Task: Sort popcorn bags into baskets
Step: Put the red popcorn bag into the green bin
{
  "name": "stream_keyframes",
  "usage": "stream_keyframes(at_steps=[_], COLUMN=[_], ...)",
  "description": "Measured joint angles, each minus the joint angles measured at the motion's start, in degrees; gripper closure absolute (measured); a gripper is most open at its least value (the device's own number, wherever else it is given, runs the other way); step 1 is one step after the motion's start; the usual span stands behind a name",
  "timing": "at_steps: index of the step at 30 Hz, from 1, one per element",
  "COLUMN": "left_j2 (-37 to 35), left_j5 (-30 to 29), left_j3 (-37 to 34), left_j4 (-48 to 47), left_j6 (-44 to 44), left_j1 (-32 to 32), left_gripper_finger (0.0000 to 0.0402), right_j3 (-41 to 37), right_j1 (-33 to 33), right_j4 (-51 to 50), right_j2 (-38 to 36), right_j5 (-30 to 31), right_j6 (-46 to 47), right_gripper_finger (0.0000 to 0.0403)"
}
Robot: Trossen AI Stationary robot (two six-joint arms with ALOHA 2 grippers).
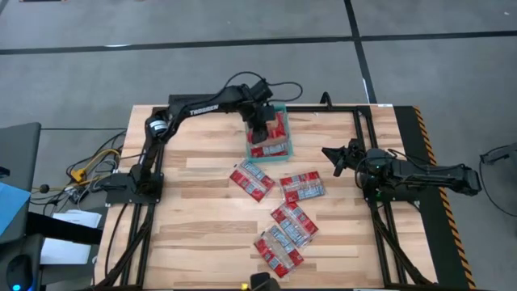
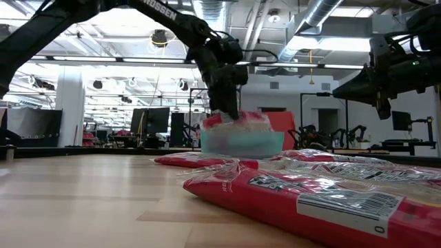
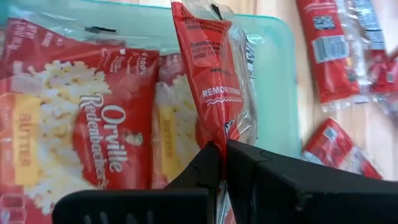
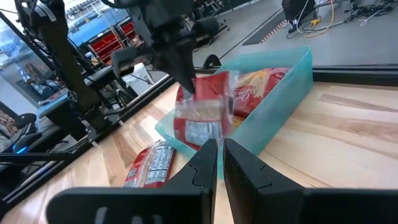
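Note:
The teal basket [image 1: 284,129] stands at the table's far middle, with popcorn bags showing a yellow popcorn picture [image 3: 81,124] lying flat in it. My left gripper [image 1: 260,128] is over the basket, shut on one red bag [image 3: 214,74], which also shows in the right wrist view as the bag [image 4: 204,109]. Several more red bags [image 1: 252,179] [image 1: 302,187] [image 1: 293,222] [image 1: 279,252] lie flat on the table's middle and near part. My right gripper [image 1: 335,158] hovers slightly open to the right of the basket, touching nothing. My left gripper pinches the red bag between its two fingers by one short end [image 3: 217,138], coming from above and pointing down. The bag hangs about upright below the fingers, and its lower end [image 4: 199,134] reaches down into the basket over the bags lying there.
A black frame rail [image 1: 359,137] runs along the table's right part next to the right arm's base [image 1: 380,182]. Bare wood [image 1: 194,202] lies left of the loose bags. In the low view a bag [image 2: 310,193] lies close to the camera.

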Motion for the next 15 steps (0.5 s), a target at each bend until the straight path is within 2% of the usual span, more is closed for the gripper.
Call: stream_keyframes(at_steps=[6,9,12,15], left_j2=[1.0,1.0,1.0,1.0], left_j5=[0.6,-1.9,-3.7,-4.0], left_j3=[0.0,0.0,0.0,0.0], left_j4=[-0.3,0.4,0.6,0.6], left_j6=[0.3,0.6,2.1,2.5], left_j1=[-0.3,-0.5,-0.6,-0.8], left_gripper_finger=[0.0401,0.0398,0.0380,0.0346], right_j3=[0.0,0.0,0.0,0.0], right_j1=[0.0,0.0,0.0,0.0], right_j4=[0.0,0.0,0.0,0.0], right_j2=[-0.1,-0.1,-0.1,0.0], right_j5=[-0.1,-0.1,-0.1,-0.1], right_j6=[0.0,0.0,0.0,0.0], right_gripper_finger=[0.0349,0.0349,0.0349,0.0349])
